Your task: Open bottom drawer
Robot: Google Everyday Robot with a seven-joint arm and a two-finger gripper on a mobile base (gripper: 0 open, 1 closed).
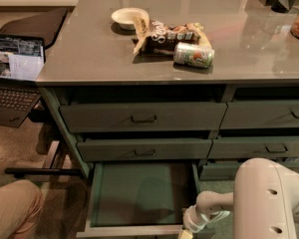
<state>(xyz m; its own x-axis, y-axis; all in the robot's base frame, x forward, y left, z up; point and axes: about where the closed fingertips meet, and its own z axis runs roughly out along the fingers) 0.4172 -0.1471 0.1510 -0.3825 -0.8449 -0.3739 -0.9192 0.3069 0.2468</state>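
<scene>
Plainly, in the single camera view, we see the bottom drawer [139, 195] standing wide open at the foot of the left stack, projecting toward the camera beneath the two taller-fronted drawers. Its inner floor is a flat, matte green panel, shadowed toward the back, framed by thin green side walls; its front shows only as a pale narrow strip along the lower edge of the view. The gripper [185, 232] sits at the drawer's front right corner, against that strip, and it is open. Behind it the arm [269, 198] is a smooth, rounded, cream-white shell with small round dimples. The middle drawer [144, 149] and the top drawer [142, 116] are dull green wood, each with a small dark centre pull. The desk [89, 54] has a grey, glossy top that catches reflections. On it stand a shallow white bowl [129, 17], a crumpled dark snack bag [167, 34] just beside the bowl, and a can [193, 55] lying on its side against the bag. To the left an open laptop [15, 68] sits on a lower surface, and a tan-clothed knee [12, 210] fills the bottom left corner.
</scene>
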